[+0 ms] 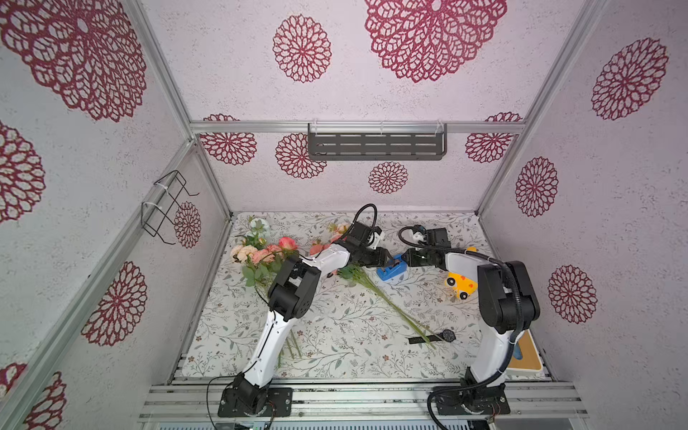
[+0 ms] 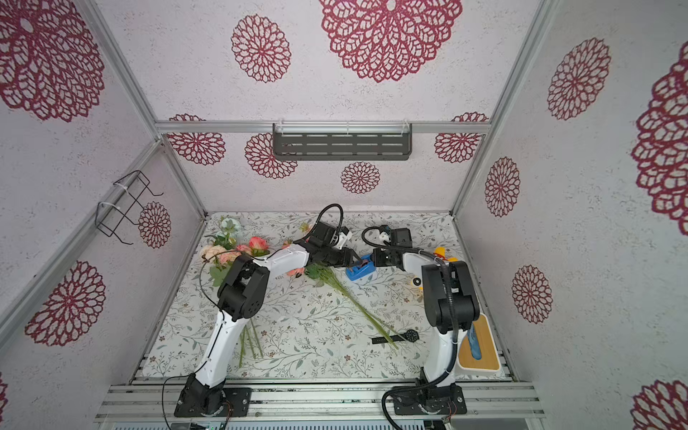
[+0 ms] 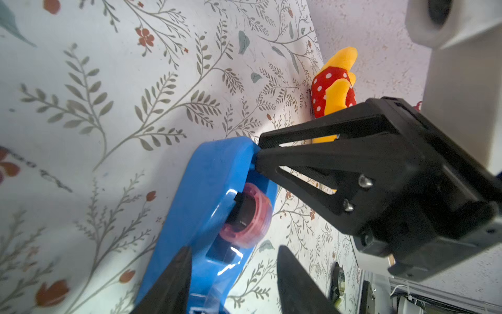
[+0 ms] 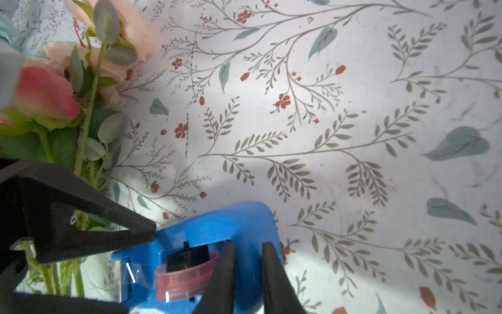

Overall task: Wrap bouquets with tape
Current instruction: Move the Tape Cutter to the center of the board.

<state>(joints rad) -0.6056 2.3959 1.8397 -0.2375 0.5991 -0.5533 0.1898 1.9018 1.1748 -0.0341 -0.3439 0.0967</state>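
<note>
While right pincer (image 4: 248, 246) pinches tape dispenser (image 4: 217, 225) edge, left pincer (image 3: 234, 248) gapes astride its front.

Robot lab test cell: aluminium frame (image 1: 260, 127), wallpapered panels (image 1: 335, 93)

Bright, soft shadows, wrist fg blurred

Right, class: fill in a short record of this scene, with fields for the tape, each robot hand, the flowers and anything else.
tape: pink-cored tape roll in blue plastic dispenser, mid-table
right hand: closed on the dispenser's rear rim
left hand: open, straddling its cutter end
flowers: pink-and-peach artificial rose bunch, left side; second rose bunch partly under left arm
other: yellow plush toy; black wristwatch
</note>
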